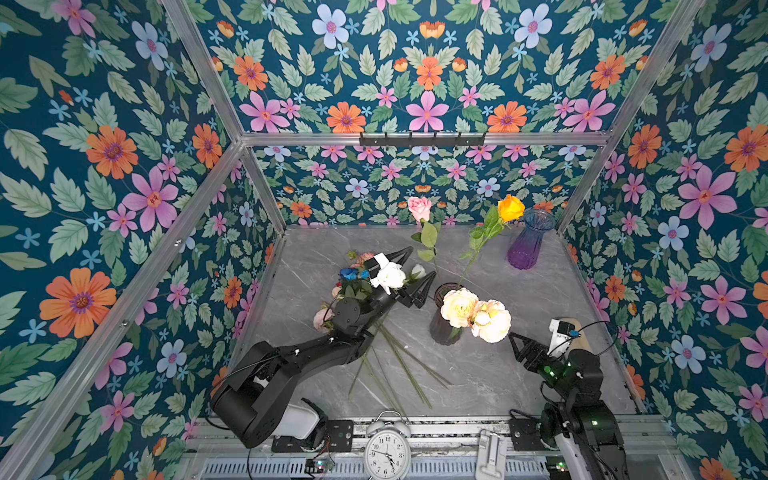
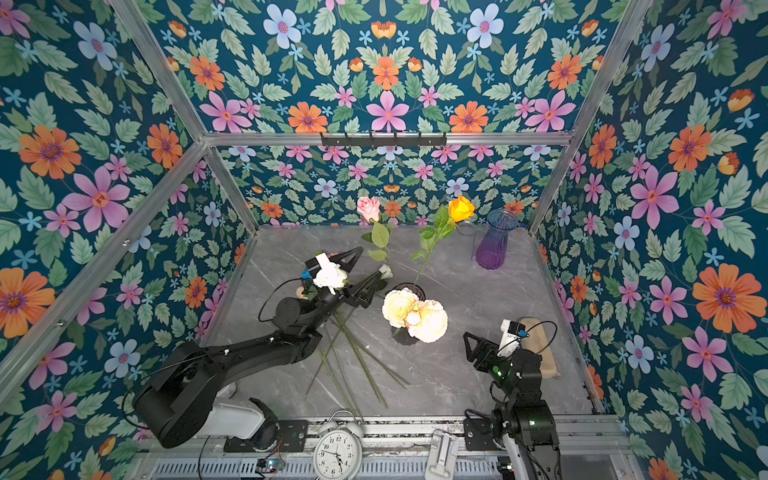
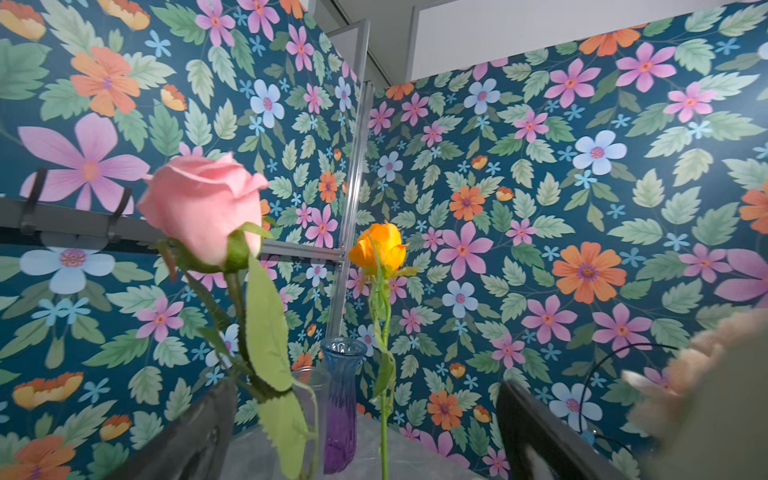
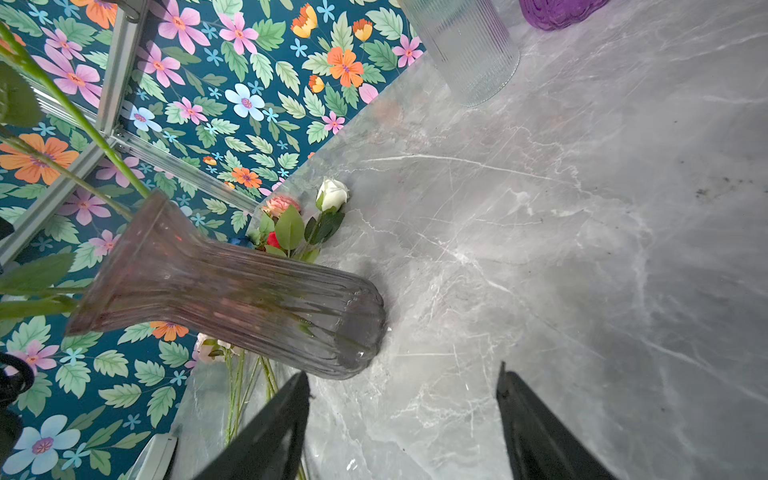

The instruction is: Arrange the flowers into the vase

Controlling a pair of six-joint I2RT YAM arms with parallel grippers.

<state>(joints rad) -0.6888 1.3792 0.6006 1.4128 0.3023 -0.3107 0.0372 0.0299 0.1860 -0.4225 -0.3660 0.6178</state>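
You had wide bare table (image 1: 552, 299) on the right, between the dark vase (image 1: 441, 333) in the middle and the purple vase (image 1: 527, 245) at the back, with a clear vase (image 2: 465, 230) just beside that one. Big cream blooms (image 1: 459, 307) hung over the dark vase's mouth, and the pink rose (image 1: 419, 208) and orange rose (image 1: 511, 208) leaned up tall behind it. On the left, loose flowers (image 1: 353, 286) and their long stems (image 1: 399, 365) covered the table.

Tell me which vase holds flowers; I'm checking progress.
The dark smoky vase mid-table, holding cream peonies, a pink rose and an orange rose; the purple vase and clear vase are empty.
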